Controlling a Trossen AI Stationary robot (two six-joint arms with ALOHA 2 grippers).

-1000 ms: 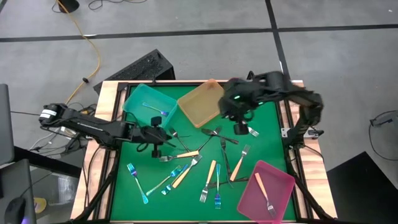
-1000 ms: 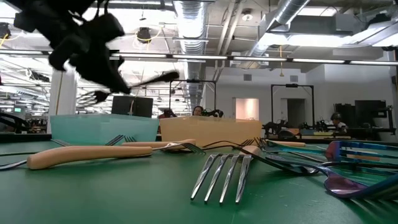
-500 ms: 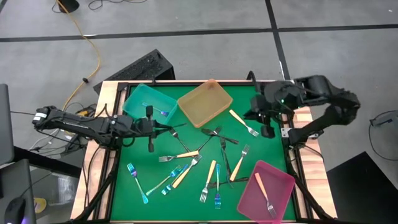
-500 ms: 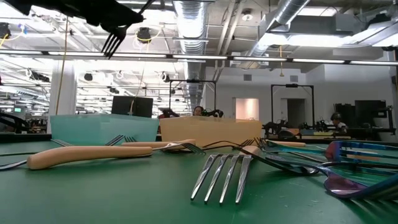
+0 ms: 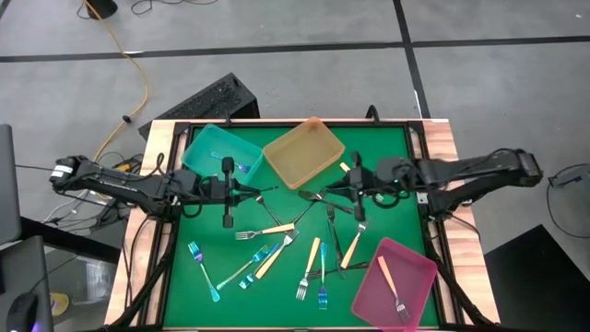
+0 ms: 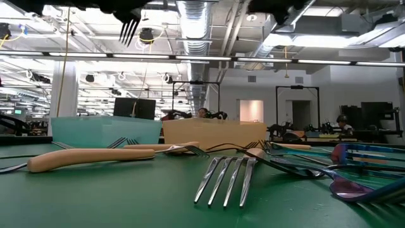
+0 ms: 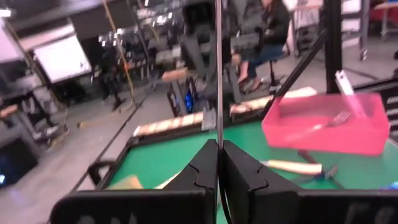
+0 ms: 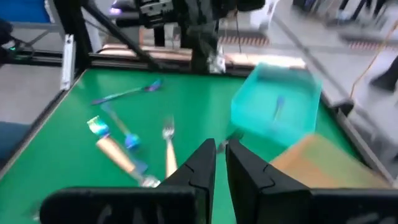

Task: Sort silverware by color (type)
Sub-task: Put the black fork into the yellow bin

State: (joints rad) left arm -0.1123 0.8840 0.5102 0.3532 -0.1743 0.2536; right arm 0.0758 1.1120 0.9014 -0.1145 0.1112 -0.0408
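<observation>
Silverware: forks and utensils lie scattered over the middle and near part of the green table [image 5: 387, 221], some overlapping, in blue/teal, dark grey and cream-handled looks.
Dark grey fork [image 5: 267, 190]: held off the surface by the left gripper, just beside the teal tray's corner; in the low view its tines [image 6: 130, 28] hang high above the table.
Left gripper [image 5: 241, 191]: clenched on the dark grey fork (its wrist view shows the thin stem rising straight up between the closed fingers [image 7: 205, 168]), over the left-middle of the table.
Right gripper [image 5: 343, 183]: over the table's middle, just right of the amber tray, above a cluster of dark forks; fingers [image 8: 202, 165] nearly together with a narrow slit, whether they grip anything I cannot tell.
Teal tray [image 5: 205, 152]: far-left corner, one blue utensil [image 5: 232, 163] inside.
Amber tray [image 5: 304, 152]: far edge, middle, touching the teal tray's corner.
Pink tray [image 5: 419, 277]: near-right corner, holding a cream-handled fork [image 5: 391, 283].
Blue forks: one [image 5: 202, 267] towards the near-left, another [image 5: 323, 281] at the near edge.
</observation>
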